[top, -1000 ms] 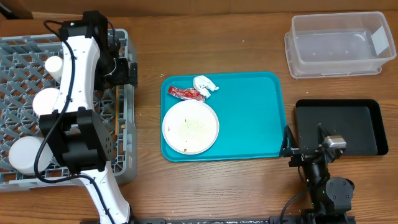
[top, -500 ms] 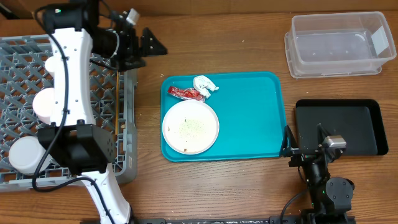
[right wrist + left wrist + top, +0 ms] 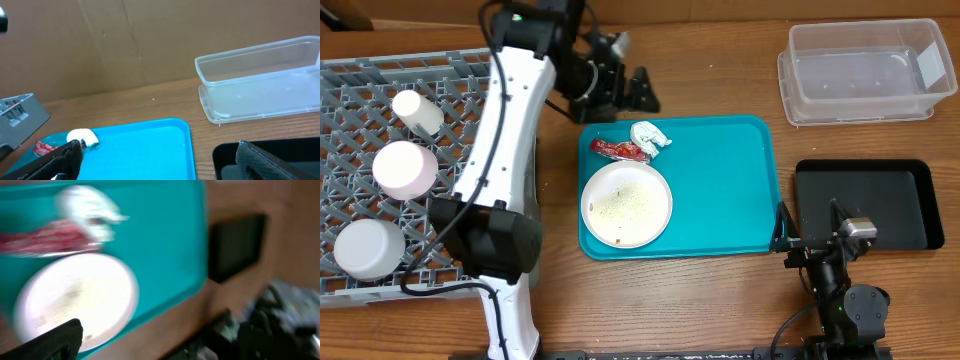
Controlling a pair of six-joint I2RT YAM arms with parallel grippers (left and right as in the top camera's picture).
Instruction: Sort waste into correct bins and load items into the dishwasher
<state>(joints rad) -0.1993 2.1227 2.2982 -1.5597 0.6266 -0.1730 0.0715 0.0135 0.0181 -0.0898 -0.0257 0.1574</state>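
Near right, the right gripper (image 3: 159,148) sits with fingers spread wide between the teal plastic serving tray (image 3: 720,190) and the shallow black rectangular tray (image 3: 865,200). On the teal tray's left half lie a crumb-strewn large white plate (image 3: 626,204), then a small red crinkled wrapper (image 3: 618,150) and a crumpled white tissue (image 3: 650,136). Just beyond them the left gripper (image 3: 630,68) hovers, fingers spread and empty.

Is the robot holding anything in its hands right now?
No, nothing. The left hand is open and empty, and the right hand is open and empty too.
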